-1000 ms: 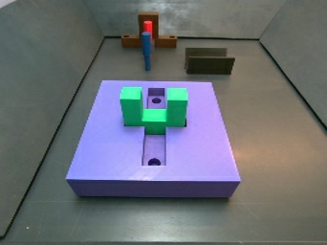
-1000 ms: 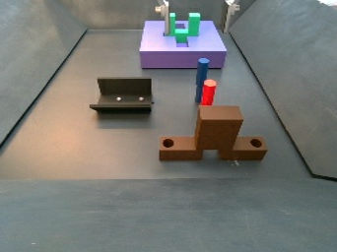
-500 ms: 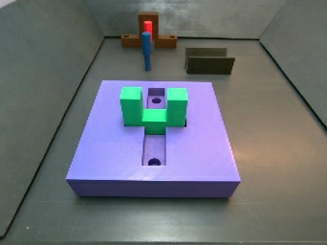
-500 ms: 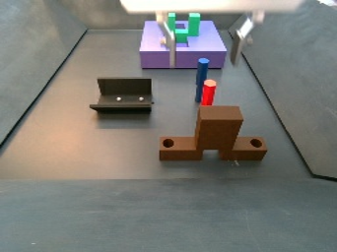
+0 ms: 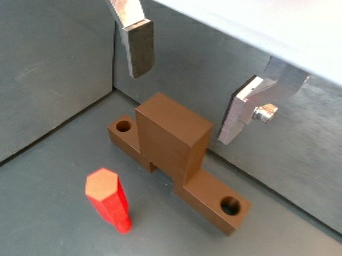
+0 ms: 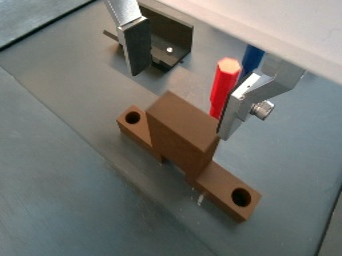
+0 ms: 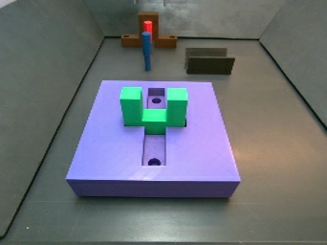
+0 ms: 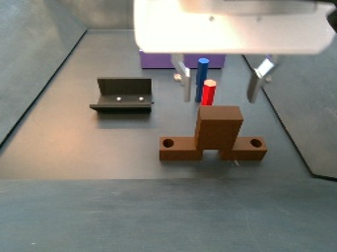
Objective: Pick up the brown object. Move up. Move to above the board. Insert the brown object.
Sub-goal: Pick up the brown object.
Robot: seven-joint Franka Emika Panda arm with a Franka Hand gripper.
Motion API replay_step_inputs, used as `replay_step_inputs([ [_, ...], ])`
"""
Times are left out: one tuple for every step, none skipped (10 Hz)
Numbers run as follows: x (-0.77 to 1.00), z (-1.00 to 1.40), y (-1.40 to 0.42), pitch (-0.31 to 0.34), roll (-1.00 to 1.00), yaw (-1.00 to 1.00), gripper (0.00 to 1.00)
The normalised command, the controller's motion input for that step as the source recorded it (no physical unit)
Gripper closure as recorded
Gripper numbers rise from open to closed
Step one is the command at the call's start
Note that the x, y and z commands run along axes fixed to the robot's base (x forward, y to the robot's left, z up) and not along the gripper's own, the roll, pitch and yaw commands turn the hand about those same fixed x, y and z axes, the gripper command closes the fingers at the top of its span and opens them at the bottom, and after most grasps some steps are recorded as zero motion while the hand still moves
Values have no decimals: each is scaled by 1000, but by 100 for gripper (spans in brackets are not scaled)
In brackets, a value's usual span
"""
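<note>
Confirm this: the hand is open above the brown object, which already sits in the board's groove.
One thing is wrong: the brown object is not in the board. In a side view it rests on the grey floor near the blue peg, well apart from the board. The rest stands: the hand is open above it, as both wrist views show.

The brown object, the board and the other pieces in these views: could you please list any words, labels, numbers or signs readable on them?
None: no text, label, number or sign shows on the brown object, the board, the blue peg, the red peg or the fixture. The gripper, open above the brown object, carries no marking either.
</note>
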Motion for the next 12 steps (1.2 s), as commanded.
replay_step_inputs([
  [-17, -123, 0, -53, 0, 0, 0],
  [-49, -200, 0, -83, 0, 0, 0],
  [0, -186, 0, -67, 0, 0, 0],
  [0, -229, 0, -73, 0, 0, 0],
  [86, -329, 0, -86, -4, 0, 0],
  [26, -411, 9, -104, 0, 0, 0],
  [0, -517, 0, -149, 0, 0, 0],
  [0, -506, 0, -141, -16, 0, 0],
  [0, -506, 0, -149, -24, 6, 0],
  [0, -437, 0, -110, -16, 14, 0],
  [0, -294, 17, -76, -1, 37, 0],
  [0, -51, 43, 0, 0, 17, 0],
])
